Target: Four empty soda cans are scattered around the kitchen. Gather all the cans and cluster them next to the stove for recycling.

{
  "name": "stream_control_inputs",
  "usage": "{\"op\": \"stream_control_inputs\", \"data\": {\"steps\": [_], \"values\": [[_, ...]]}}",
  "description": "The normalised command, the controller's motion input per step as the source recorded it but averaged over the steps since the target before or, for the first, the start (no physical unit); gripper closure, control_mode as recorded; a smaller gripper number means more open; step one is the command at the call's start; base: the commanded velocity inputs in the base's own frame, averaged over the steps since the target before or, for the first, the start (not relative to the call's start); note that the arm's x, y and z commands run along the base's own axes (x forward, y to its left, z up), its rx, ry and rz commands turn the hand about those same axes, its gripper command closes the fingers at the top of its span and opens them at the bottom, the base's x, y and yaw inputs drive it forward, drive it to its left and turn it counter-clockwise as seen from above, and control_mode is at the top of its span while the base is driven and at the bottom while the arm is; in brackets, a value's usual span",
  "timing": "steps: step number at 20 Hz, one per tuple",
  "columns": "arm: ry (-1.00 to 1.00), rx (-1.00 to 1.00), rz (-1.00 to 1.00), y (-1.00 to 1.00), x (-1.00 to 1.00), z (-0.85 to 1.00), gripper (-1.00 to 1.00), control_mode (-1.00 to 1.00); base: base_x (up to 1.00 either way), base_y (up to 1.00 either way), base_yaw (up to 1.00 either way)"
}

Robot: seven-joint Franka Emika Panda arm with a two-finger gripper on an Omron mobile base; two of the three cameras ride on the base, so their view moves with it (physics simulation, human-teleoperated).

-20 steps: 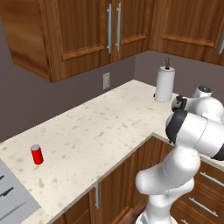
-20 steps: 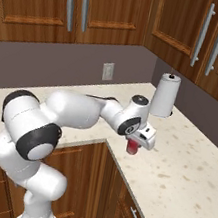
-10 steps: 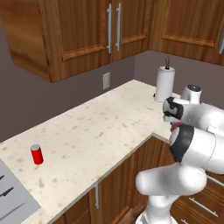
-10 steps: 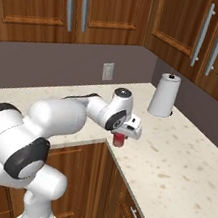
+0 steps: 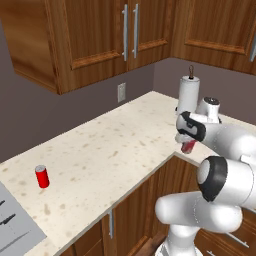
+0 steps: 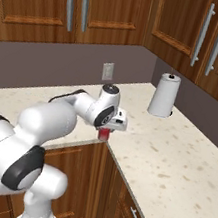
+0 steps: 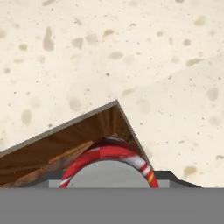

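Hand view has the gripper [image 7: 109, 175] closed around a red soda can [image 7: 109, 164] (silvery top facing the camera), held above the inner corner of the speckled counter [image 6: 173, 158]. Another red can [image 5: 42, 176] stands well apart, near the stove [image 5: 15, 230] at the counter's far left.

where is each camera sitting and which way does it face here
Left base view: behind the arm on its left, looking forward and down over the L-shaped counter; the white arm rises at lower right, its hand holding a red can.
Right base view: behind on the right, facing the same counter corner; the arm rises at lower left.
Hand view: on the hand, looking down past the held can's silvery top at the counter's inner corner.
Shared: both base views show the paper towel roll and a second red can.
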Motion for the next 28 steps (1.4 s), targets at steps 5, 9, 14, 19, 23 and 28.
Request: {"op": "stream_control_inputs", "data": {"steps": [5, 9, 14, 19, 23, 28], "values": [[0.02, -0.01, 0.3, 0.57, 0.0, 0.06, 1.0, -1.0, 0.0, 0.0, 0.0], [0.01, -0.03, 0.31, 0.57, 0.0, 0.0, 1.0, -1.0, 0.0, 0.0, 0.0], [0.0, -0.04, 0.3, 0.59, 0.0, 0.0, 1.0, -1.0, 0.0, 0.0, 0.0], [0.0, -0.07, 0.21, 0.65, 0.0, 0.0, 1.0, -1.0, 0.0, 0.0, 0.0], [0.0, -0.09, 0.09, 0.66, 0.0, 0.0, 1.0, -1.0, 0.0, 0.0, 0.0], [-0.02, -0.06, 0.04, 0.51, 0.0, 0.0, 1.0, -1.0, 0.0, 0.0, 0.0]]}}
